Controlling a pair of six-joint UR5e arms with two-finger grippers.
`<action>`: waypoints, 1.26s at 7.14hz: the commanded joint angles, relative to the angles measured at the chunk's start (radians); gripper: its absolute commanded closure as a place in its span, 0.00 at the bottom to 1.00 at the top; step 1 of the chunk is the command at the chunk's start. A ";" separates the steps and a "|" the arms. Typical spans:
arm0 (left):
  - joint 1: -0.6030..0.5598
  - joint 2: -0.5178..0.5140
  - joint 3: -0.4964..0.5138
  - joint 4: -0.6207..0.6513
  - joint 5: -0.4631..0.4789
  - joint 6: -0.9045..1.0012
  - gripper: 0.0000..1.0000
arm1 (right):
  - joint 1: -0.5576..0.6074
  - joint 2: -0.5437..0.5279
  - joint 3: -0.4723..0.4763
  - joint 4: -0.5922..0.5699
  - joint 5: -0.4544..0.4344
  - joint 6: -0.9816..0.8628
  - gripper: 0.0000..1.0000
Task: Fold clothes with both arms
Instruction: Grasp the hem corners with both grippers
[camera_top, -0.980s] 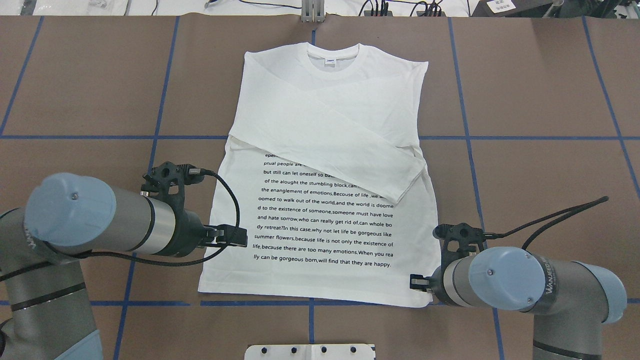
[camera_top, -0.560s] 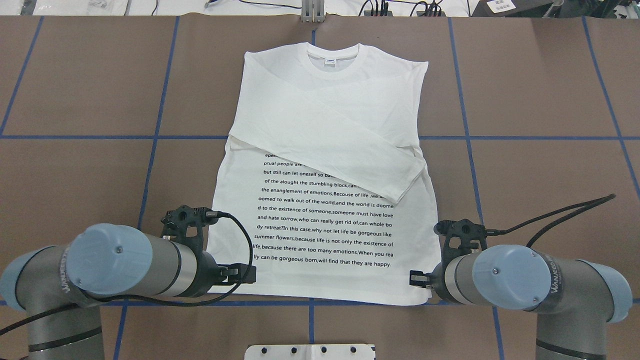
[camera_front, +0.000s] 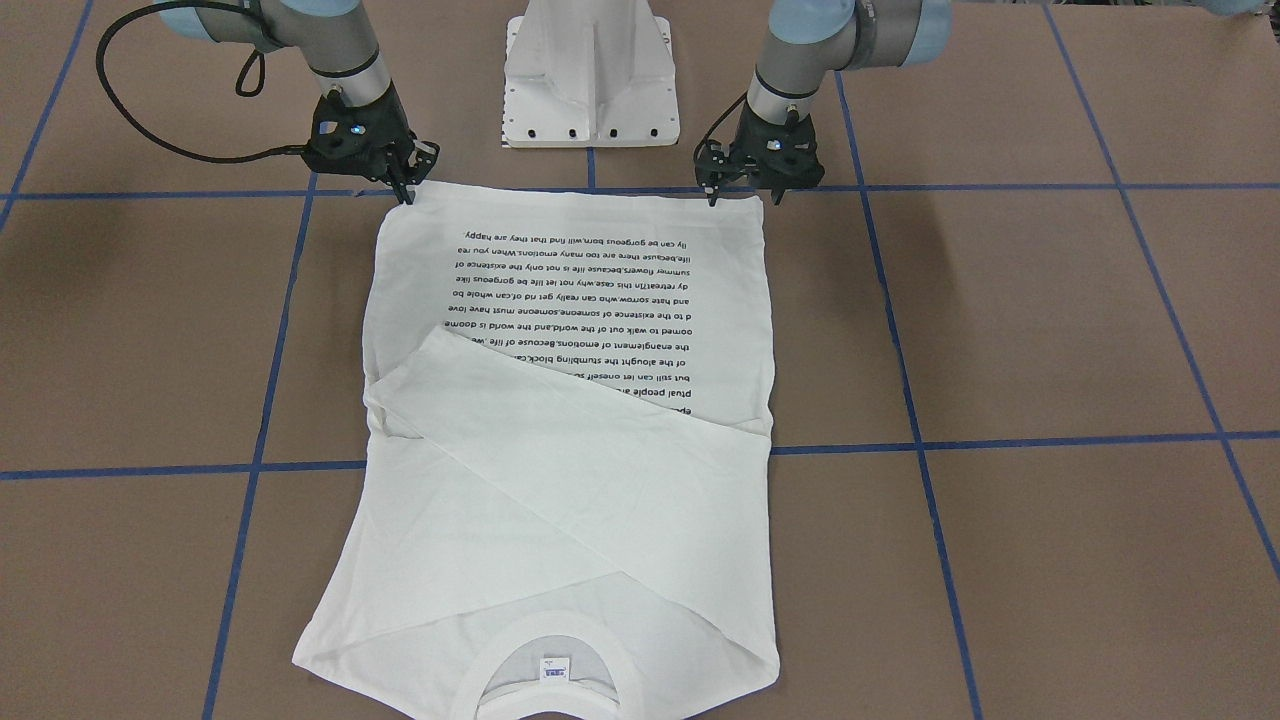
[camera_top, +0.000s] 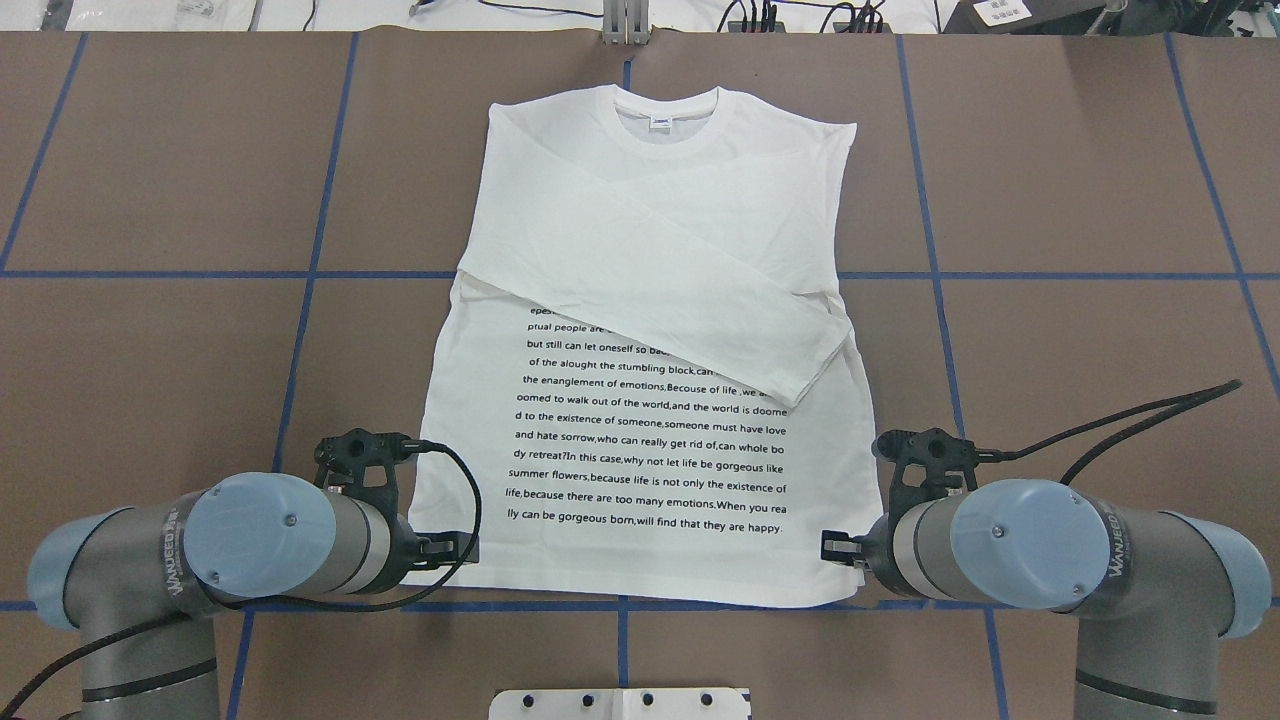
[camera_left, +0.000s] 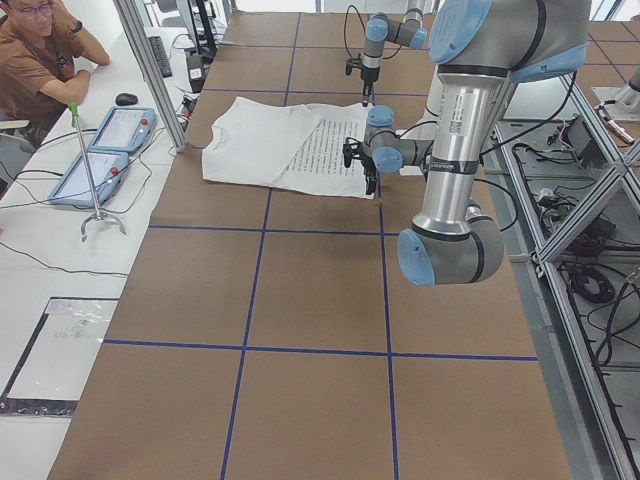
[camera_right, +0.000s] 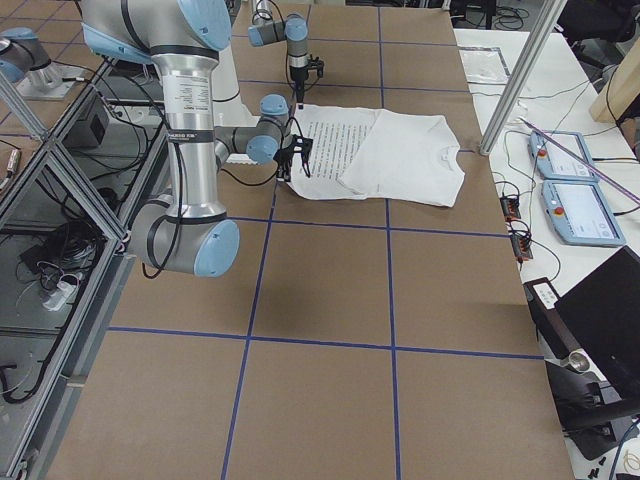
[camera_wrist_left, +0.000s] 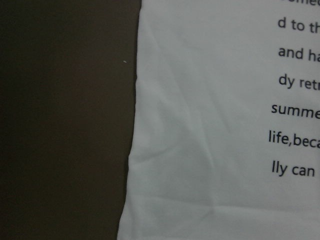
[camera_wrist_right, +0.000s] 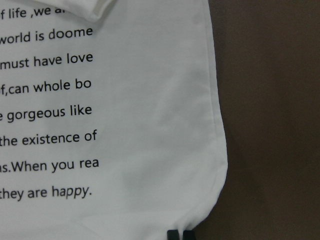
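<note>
Two grippers at the shirt's hem corners

One white long-sleeved T-shirt (camera_top: 640, 250) with black printed text lines lies flat in the middle of the overhead view. Its collar is toward the top, its sleeves are folded across the chest and its hem is toward the bottom. It has not shifted over the last second.

At the lower right hem corner, the black right gripper (camera_top: 835, 550) has barely moved. Its fingertips (camera_wrist_right: 173, 234) are pinched together on the cloth edge.

A second ago the black left gripper (camera_top: 452, 548) hung beside the shirt's left edge, higher in the frame. It has since come down to the lower left hem corner, jaws spread, holding nothing.

Around them lies the brown table covering (camera_top: 150, 200), crossed by blue tape lines.
</note>
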 joint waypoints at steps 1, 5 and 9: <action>0.008 0.009 0.015 0.000 0.002 0.001 0.01 | 0.003 0.002 0.002 0.000 -0.001 0.000 1.00; 0.013 0.007 0.031 0.000 0.010 -0.005 0.22 | 0.013 0.000 0.002 0.000 0.005 0.000 1.00; 0.009 0.006 0.023 0.003 0.025 -0.009 0.59 | 0.015 -0.006 0.006 0.000 0.006 0.000 1.00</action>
